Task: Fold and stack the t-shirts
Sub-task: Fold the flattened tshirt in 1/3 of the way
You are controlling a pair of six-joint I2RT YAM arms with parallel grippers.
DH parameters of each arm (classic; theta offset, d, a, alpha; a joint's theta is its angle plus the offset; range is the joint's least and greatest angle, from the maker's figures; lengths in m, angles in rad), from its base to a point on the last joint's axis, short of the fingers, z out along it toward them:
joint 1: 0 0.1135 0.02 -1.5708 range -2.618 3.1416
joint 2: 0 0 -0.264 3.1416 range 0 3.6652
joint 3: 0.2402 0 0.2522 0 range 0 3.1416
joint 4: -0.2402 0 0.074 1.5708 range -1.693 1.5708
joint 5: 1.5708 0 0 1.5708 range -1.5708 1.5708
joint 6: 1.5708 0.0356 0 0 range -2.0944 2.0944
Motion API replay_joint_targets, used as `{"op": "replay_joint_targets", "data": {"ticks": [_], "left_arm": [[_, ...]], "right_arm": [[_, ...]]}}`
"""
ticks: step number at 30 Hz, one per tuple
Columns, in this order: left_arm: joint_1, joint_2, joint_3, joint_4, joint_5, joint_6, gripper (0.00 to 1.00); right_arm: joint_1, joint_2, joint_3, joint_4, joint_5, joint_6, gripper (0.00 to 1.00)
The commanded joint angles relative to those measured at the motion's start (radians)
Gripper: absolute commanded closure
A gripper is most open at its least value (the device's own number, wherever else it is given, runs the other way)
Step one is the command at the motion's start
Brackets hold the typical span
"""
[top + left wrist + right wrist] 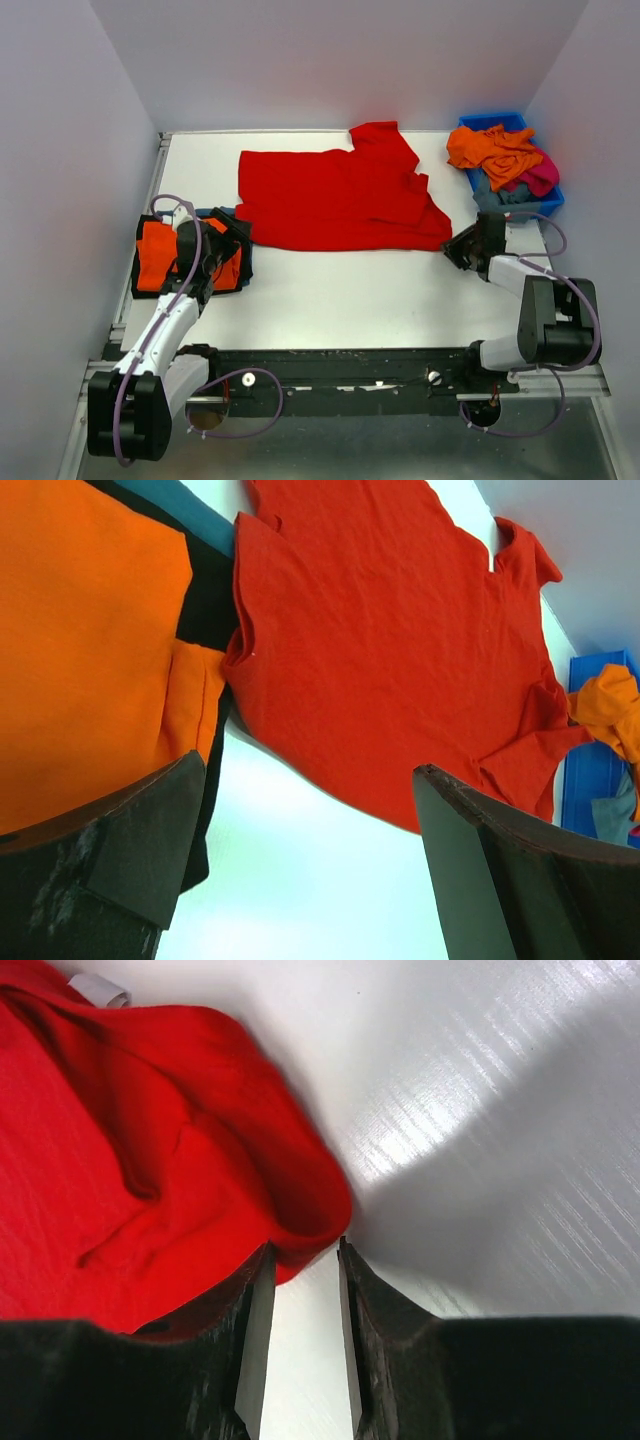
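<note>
Large bright red cloth t-shirt (340, 200) lies flat; right gripper (305, 1245) slightly parted at hem, left gripper (308, 770) spread wide.

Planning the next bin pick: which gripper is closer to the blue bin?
Right. The right gripper sits just on the near side of the blue bin, at the red t-shirt's corner. The left gripper is across the table by the folded orange shirt.

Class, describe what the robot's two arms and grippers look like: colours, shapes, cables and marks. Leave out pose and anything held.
Both the left arm and right arm have white links joined by boxy black joints, with lilac cables looping alongside. The left gripper has broad, curved black fingers, one scuffed grey. The right gripper has black fingers with pale inner pads.
</note>
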Motion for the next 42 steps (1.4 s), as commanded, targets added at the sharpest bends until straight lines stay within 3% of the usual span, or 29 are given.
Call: {"op": "replay_joint_targets", "data": {"ticks": [1,5,10,11,21,28,32,36,42], "left_arm": [[-0.004,-0.030,0.015,0.018,-0.053,0.026,0.02],[-0.004,-0.019,0.016,0.009,-0.058,0.031,0.02],[-0.004,-0.002,0.024,-0.001,-0.064,0.032,0.02],[-0.004,-0.001,0.024,-0.002,-0.066,0.032,0.02],[-0.011,0.047,0.046,-0.031,-0.087,0.035,0.02],[-0.127,0.158,0.137,-0.128,-0.161,0.009,0.03],[-0.211,0.214,0.199,-0.215,-0.231,-0.029,0.08],[-0.222,0.240,0.175,-0.254,-0.259,-0.150,0.16],[-0.261,0.320,0.133,-0.203,-0.257,-0.331,0.28]], "right_arm": [[-0.001,0.049,0.038,0.031,0.050,0.047,0.61],[-0.001,0.068,0.051,0.016,0.085,0.066,0.69],[-0.003,0.066,0.086,-0.050,0.129,0.066,0.98],[-0.003,0.056,0.092,-0.061,0.146,0.055,0.99],[-0.078,-0.128,0.055,-0.196,0.266,0.004,0.99],[-0.110,-0.142,0.047,-0.203,0.269,-0.023,0.99],[-0.115,-0.126,0.048,-0.205,0.257,-0.032,0.99],[-0.113,-0.112,0.034,-0.184,0.243,-0.031,0.99],[-0.113,-0.119,0.025,-0.165,0.231,-0.032,0.99]]}}
